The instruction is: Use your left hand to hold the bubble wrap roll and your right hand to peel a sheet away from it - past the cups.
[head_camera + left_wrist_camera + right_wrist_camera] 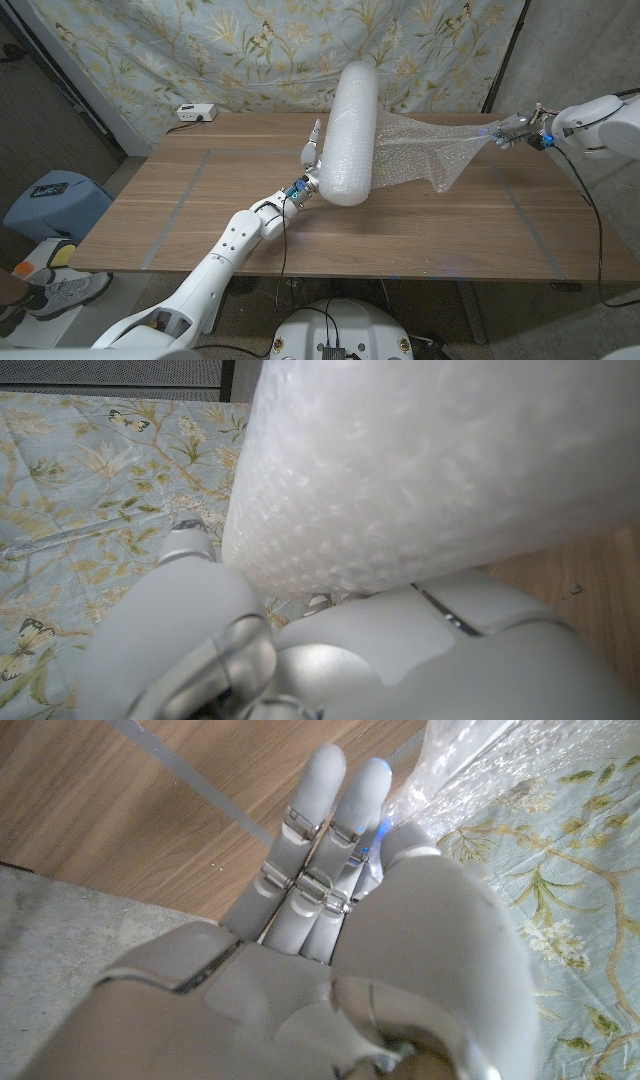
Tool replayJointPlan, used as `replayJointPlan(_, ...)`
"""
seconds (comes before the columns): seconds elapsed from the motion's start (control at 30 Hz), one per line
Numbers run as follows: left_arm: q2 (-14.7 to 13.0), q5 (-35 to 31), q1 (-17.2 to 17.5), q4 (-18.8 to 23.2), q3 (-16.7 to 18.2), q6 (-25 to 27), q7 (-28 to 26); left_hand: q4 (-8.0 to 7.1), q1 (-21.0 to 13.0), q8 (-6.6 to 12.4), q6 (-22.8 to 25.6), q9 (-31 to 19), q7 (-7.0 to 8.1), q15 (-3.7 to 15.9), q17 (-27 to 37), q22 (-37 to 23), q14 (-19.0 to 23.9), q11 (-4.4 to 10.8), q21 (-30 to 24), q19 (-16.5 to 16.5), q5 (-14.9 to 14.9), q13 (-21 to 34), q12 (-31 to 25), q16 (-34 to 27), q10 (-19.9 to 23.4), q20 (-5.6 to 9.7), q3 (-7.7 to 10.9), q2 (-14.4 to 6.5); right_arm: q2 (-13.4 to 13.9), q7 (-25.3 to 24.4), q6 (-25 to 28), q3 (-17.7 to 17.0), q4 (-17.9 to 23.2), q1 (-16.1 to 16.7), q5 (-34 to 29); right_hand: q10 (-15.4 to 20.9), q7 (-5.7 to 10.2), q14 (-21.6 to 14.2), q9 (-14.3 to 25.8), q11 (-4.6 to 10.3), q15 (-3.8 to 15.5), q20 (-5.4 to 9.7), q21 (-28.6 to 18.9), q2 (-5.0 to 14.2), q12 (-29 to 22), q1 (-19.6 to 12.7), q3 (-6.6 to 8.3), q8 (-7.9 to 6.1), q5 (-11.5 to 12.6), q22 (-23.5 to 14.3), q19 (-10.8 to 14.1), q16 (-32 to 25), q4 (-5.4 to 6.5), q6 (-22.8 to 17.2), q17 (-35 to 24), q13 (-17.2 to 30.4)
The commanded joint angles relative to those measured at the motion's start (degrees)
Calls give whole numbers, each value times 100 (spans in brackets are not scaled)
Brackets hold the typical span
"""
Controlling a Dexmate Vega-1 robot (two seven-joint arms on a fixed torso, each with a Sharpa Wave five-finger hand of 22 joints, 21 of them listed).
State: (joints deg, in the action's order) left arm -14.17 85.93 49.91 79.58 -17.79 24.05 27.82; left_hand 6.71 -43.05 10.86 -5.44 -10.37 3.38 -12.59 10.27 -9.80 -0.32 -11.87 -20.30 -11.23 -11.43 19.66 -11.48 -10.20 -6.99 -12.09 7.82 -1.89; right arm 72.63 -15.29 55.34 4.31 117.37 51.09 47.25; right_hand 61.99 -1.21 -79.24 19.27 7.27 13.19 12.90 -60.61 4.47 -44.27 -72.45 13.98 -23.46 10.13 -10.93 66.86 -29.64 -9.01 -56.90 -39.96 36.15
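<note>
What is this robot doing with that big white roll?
It is unrolling bubble wrap. Its left hand presses against the side of the roll, which it holds above the wooden table. Its right hand grips the end of the sheet and has it stretched out to the table's right edge. No cups are in sight.

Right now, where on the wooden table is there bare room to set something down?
The wooden table is bare across its left half, from the white power strip to the near edge. Bare too along the near right edge. It is crowded mid-right: the left hand, white bubble wrap roll and stretched clear sheet pulled by the right hand.
</note>
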Motion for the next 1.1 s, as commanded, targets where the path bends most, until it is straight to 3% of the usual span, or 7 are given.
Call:
replayJointPlan(0.03,-22,3,-49,-68,-21,59,69,11,-5,-13,-59,-10,-2,-18,10,-27,-9,-23,47,-40,13,1,5,-33,-36,-19,4,-82,48,-26,23,-85,3,-11,-38,21,-6,-17,34,15,-5,-7,-49,22,6,-48,5,12,6,-3,-45,22,16,-41,-34,27)
replayJointPlan(0.63,-69,-49,-106,-119,-28,118,93,14,-3,-8,-71,-9,15,-18,10,-30,-34,-23,116,-27,25,-61,-2,-30,-47,-19,10,-115,48,-43,67,-90,-26,-124,-110,23,-9,-9,57,7,-6,-7,-95,32,16,-47,1,21,8,0,-79,46,20,-31,-33,46)
replayJointPlan(1.1,-254,-263,-245,-81,-90,143,158,16,-1,10,-34,-9,28,-18,11,-33,-36,-16,158,-26,32,-103,-21,-33,-16,-18,14,-137,-6,-119,6,-312,-50,71,-100,39,11,-2,58,14,-5,-8,-129,25,28,-50,-4,35,12,2,-105,60,17,-28,-41,44)
